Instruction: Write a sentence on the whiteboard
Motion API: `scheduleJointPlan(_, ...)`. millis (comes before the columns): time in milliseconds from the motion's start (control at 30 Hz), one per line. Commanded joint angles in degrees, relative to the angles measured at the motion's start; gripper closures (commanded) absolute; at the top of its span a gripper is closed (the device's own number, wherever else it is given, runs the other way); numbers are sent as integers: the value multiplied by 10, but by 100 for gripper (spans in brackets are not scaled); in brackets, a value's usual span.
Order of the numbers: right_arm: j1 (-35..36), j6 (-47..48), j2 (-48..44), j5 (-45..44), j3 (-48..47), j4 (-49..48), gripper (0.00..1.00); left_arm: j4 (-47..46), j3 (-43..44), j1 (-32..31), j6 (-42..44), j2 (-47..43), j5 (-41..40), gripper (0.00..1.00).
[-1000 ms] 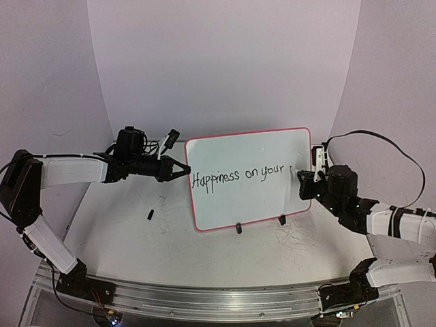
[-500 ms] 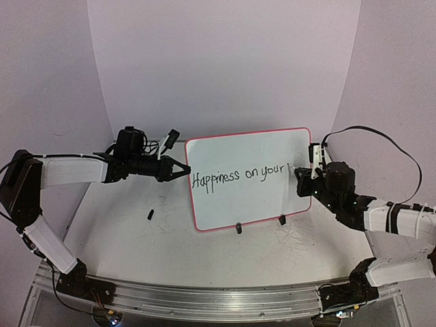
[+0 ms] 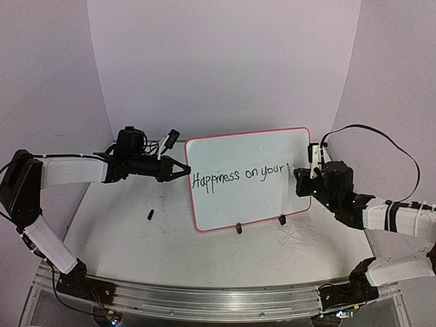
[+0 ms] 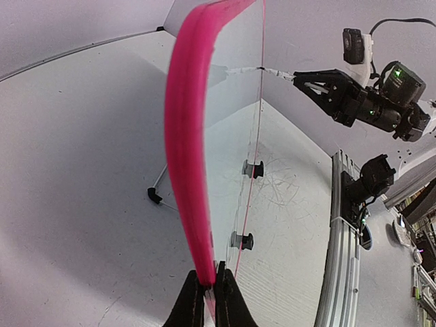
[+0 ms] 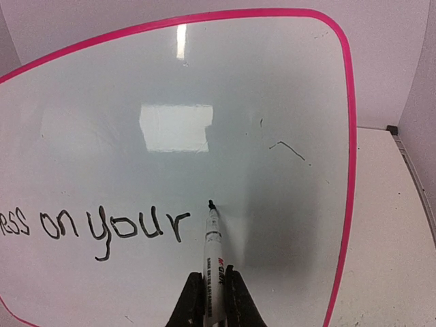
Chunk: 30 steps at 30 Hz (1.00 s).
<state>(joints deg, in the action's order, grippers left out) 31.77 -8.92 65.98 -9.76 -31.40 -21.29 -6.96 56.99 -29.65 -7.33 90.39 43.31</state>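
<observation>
The whiteboard (image 3: 252, 150) is stood upright on its clip feet in the middle of the worktop (image 3: 122, 238), with "Happiness on your" written across it as the sentence (image 3: 237, 175). Its left rim is pinched by the closed left hand (image 3: 184, 169). A marker (image 5: 213, 238) is gripped by the right hand (image 3: 300, 178), its tip placed against the board just right of "your".

Handwritten in thin black letters on the whiteboard (image 3: 248, 204), in one line, the sentence (image 3: 237, 176): "Happiness on your". Printed lengthwise on the white marker (image 5: 214, 248), a red-and-black brand label, too blurred to read.
</observation>
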Motion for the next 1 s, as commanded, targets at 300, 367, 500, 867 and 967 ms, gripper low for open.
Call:
scheduleJointPlan(300,2,-43,-45,13,43,47,100,11,22,-13,23,-13,20,100)
scheduleJointPlan(367,3,-45,-52,12,49,50,100,11,22,-14,23,-12,20,100)
scheduleJointPlan(500,3,-41,-58,14,40,51,100,10,23,-15,23,-11,20,100)
scheduleJointPlan(867,2,-13,-48,2,-12,14,100,11,22,-16,24,-15,17,100)
scheduleJointPlan(967,2,-6,-39,-6,-21,4,100,12,21,-16,24,-16,17,100)
